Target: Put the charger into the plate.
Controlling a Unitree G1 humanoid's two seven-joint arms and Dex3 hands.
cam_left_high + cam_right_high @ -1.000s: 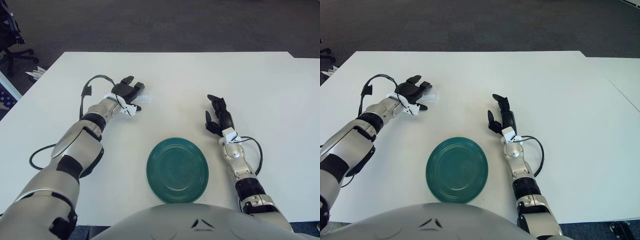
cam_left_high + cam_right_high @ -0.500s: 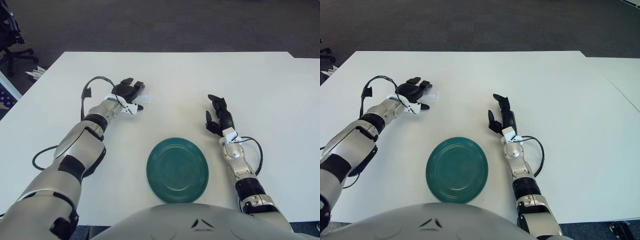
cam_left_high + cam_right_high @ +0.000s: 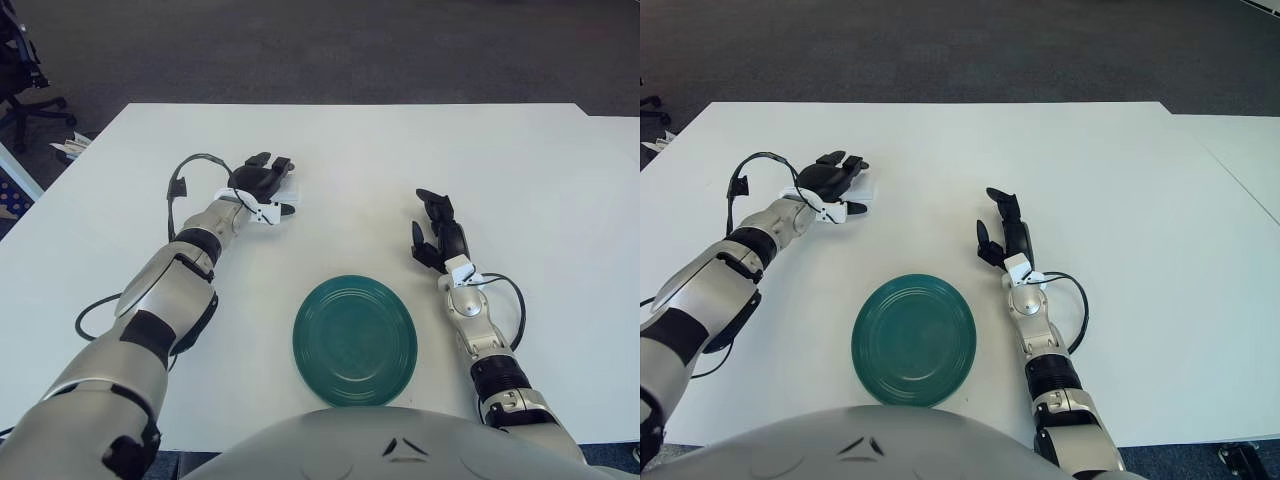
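The left hand point(image 3: 262, 183) covers the white charger point(image 3: 284, 194) far left on the tabletop point(image 3: 400, 150), well apart from the plate point(image 3: 355, 340); its fingers have not clamped it. The charger looks small, rigid, light and smooth; pinch its flat sides. The right hand point(image 3: 436, 235) rests spread, empty.

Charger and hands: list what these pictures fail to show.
- Charger: both eye views show only a white sliver past the left hand, which covers the rest; its shape and any cable stay hidden.
- Space beneath the left hand: the hand's back blocks it, though the fingers have not closed on the charger.
- Right hand, resting on the table beside the plate: its palm side faces away.
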